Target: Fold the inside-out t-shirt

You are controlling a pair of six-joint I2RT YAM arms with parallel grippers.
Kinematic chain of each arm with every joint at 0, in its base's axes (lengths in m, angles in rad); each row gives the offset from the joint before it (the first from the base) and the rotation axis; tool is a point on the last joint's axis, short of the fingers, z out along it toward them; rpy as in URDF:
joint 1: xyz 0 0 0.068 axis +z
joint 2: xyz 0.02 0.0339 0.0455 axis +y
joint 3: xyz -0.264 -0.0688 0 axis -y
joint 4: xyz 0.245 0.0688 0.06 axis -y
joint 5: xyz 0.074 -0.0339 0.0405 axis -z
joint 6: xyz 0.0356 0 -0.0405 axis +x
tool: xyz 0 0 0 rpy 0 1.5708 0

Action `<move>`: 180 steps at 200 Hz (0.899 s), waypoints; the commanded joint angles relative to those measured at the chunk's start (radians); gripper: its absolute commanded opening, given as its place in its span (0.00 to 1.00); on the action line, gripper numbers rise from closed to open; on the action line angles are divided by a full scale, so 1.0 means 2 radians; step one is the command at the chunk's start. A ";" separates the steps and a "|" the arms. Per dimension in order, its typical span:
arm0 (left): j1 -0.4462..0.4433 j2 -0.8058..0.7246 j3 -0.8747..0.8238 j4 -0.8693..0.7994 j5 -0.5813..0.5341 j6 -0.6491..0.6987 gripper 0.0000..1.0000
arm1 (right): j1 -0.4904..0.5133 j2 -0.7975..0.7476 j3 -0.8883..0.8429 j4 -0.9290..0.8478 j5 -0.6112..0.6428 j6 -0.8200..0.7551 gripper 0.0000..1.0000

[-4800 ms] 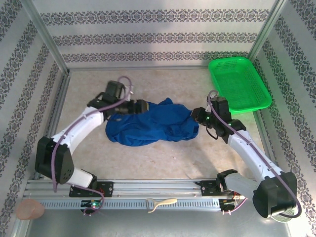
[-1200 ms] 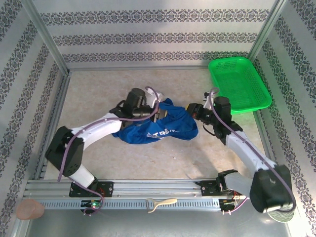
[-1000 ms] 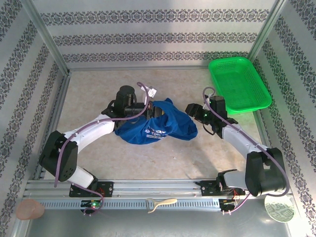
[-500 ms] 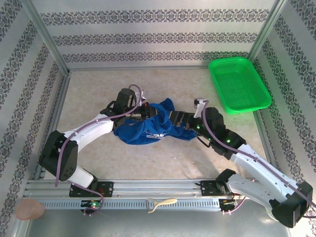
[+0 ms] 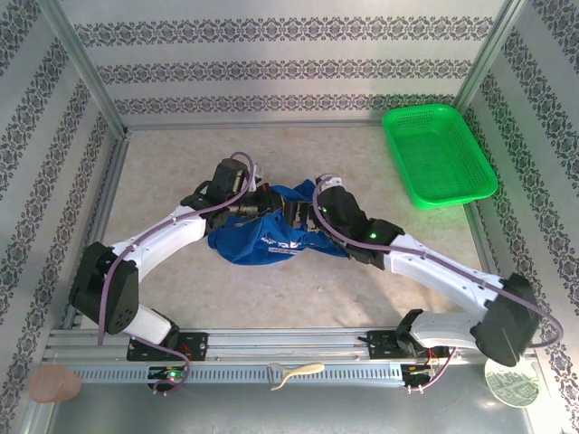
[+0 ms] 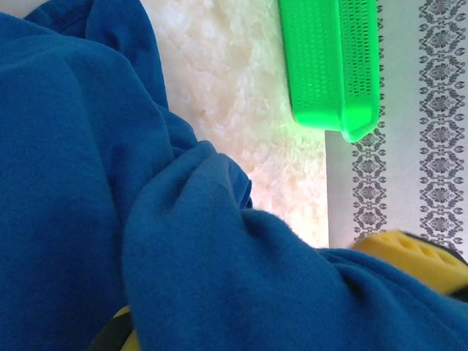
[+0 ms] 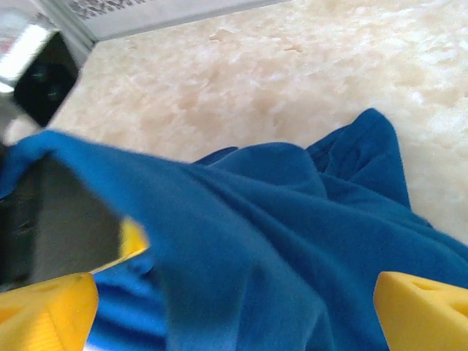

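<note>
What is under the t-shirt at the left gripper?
The t-shirt rests on the marbled table. It drapes over the yellow fingers of the left gripper, covering their tips. Whatever else lies beneath the cloth is hidden.

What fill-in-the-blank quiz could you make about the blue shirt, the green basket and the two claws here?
The green plastic mesh basket sits in the table's far ___ corner. The left claw is ___ on the crumpled royal blue cloth t-shirt. The right claw is ___, with shirt cloth between its yellow fingers.
Missing words: right; shut; open.
</note>
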 commanded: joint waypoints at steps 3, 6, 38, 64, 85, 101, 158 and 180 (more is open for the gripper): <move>0.006 -0.028 0.011 0.012 0.026 -0.010 0.00 | -0.031 0.050 0.020 0.014 -0.004 -0.013 0.88; 0.005 -0.030 0.011 0.013 0.028 -0.010 0.00 | -0.035 0.056 0.021 0.017 -0.013 -0.015 0.86; 0.015 -0.043 0.014 0.012 0.062 0.000 0.03 | -0.097 0.077 -0.006 0.065 -0.128 -0.009 0.16; 0.042 -0.050 0.002 0.014 0.073 0.002 0.08 | -0.149 0.044 -0.045 0.131 -0.282 -0.002 0.00; 0.071 -0.045 -0.012 0.023 0.071 0.007 0.20 | -0.175 0.005 -0.077 0.214 -0.416 0.017 0.00; 0.083 -0.032 -0.022 0.037 0.070 0.015 0.29 | -0.190 -0.017 -0.096 0.293 -0.500 0.051 0.00; 0.065 0.045 -0.057 0.126 0.097 0.011 0.48 | -0.193 0.007 -0.102 0.538 -0.580 0.203 0.00; 0.036 0.067 -0.058 0.158 0.116 0.008 0.58 | -0.195 0.042 -0.107 0.622 -0.572 0.249 0.00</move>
